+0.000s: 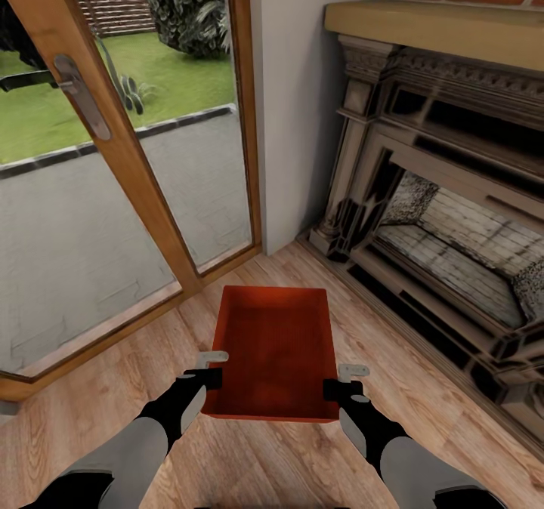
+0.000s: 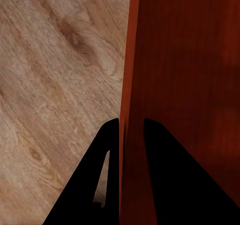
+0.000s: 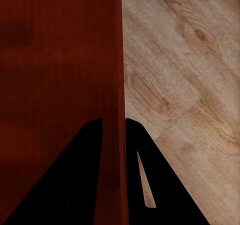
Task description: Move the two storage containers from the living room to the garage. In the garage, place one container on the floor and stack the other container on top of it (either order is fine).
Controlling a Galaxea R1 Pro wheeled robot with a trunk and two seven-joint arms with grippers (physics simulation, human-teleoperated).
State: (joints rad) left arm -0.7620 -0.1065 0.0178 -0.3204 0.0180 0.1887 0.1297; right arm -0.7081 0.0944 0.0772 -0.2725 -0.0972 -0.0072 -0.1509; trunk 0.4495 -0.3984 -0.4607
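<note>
Both forearms are seen closest to the head camera, reaching forward to a single red-orange storage container (image 1: 276, 350) that is held between them above the light wood plank floor (image 1: 249, 456) of the living room. The left gripper (image 1: 204, 377) is pinched on the container's left wall near the closer end, one finger inside and one outside, as is shown along its fingers (image 2: 165, 185) in the left wrist view. The right gripper (image 1: 341, 388) is clamped likewise on the right wall, with the thin wall (image 3: 115, 135) caught between its fingers (image 3: 75, 185).

Only narrow strips of thin wall are gripped, so a slip is judged the main risk: if the arms are drawn apart or moved unevenly, one wall could be pulled free and the bin tipped. Beyond it, the brick fireplace (image 1: 446, 214) and the glass door (image 1: 128, 154) stand near, and the far end could be knocked against either when the base is turned.
</note>
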